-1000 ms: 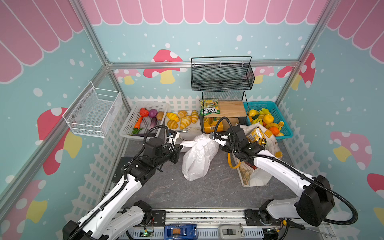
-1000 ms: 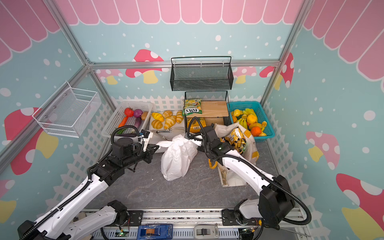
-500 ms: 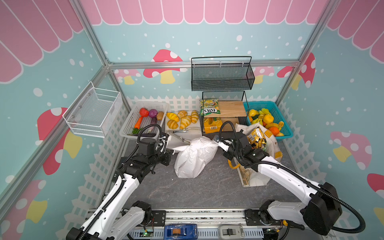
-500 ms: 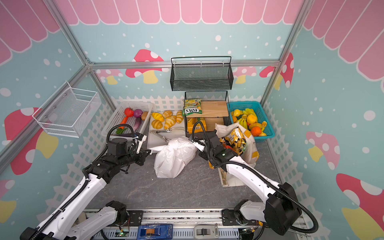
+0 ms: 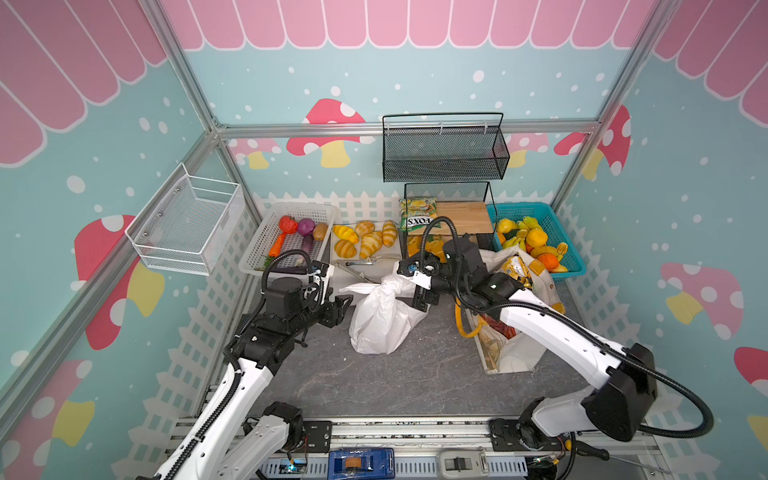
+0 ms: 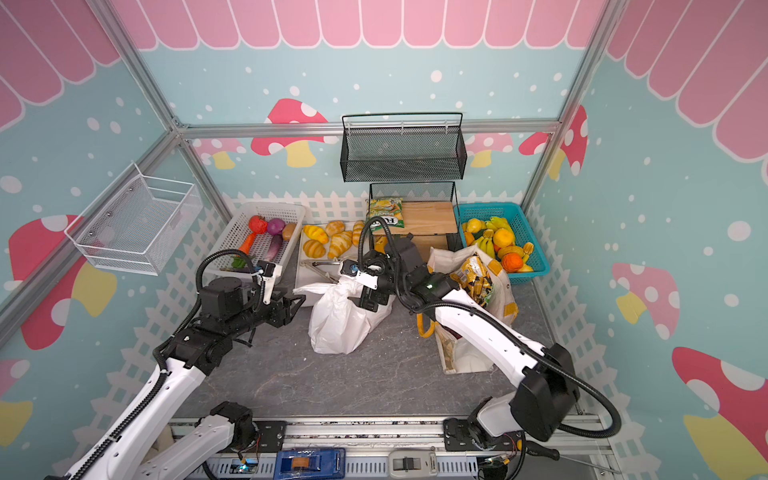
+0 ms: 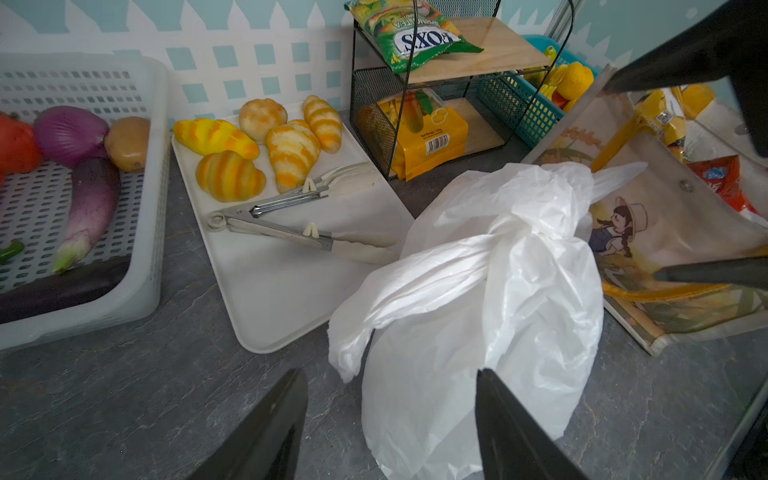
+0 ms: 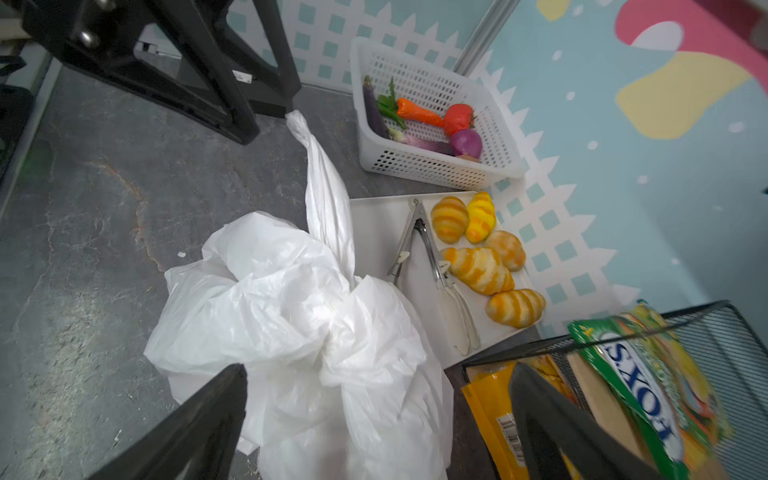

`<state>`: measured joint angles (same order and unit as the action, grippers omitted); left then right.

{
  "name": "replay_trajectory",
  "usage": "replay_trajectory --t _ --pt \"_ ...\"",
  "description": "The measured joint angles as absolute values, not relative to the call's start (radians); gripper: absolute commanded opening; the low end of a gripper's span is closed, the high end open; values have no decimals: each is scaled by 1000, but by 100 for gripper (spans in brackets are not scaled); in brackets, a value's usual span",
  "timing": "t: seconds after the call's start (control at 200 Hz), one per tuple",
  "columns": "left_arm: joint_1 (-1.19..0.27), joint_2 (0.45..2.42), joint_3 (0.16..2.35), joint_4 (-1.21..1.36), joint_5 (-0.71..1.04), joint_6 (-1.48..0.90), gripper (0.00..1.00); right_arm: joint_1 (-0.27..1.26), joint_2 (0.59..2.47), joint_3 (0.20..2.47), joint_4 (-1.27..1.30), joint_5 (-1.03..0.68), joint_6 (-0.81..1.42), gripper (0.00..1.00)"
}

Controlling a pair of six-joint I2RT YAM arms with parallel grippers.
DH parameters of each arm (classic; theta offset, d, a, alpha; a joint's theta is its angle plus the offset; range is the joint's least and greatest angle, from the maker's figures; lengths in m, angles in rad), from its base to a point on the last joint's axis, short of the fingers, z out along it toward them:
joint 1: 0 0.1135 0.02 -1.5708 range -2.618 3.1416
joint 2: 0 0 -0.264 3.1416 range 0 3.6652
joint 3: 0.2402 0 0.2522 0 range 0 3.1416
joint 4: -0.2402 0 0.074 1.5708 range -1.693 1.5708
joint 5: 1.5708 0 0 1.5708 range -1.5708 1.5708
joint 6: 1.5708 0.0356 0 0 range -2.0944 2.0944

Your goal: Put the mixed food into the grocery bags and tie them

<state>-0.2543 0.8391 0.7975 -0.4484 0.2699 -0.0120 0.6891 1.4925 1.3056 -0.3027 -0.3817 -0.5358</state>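
My left gripper (image 7: 390, 372) and right gripper (image 8: 378, 374) flank the knotted white plastic bag (image 5: 382, 320) on the desk (image 5: 415, 386). Both sets of jaws stand spread, gripping nothing.

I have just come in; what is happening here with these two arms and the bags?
A two-armed robot is bagging groceries. The white plastic bag stands on the table, its handles knotted. The left tool and the right tool are open on either side of it, holding nothing. The tote with yellow handles, on the right, holds snack packets and is open at the top.
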Motion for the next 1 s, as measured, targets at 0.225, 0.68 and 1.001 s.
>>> replay_trajectory --t 0.225,0.68,1.001 --pt "-251 830 784 -440 261 -12 68 689 1695 1406 -384 -445 -591 95" --pt "-251 804 785 -434 245 -57 73 689 1698 1393 -456 -459 -530 12" --pt "-251 712 855 -373 153 -293 60 620 1321 1410 -404 -430 -164 5"
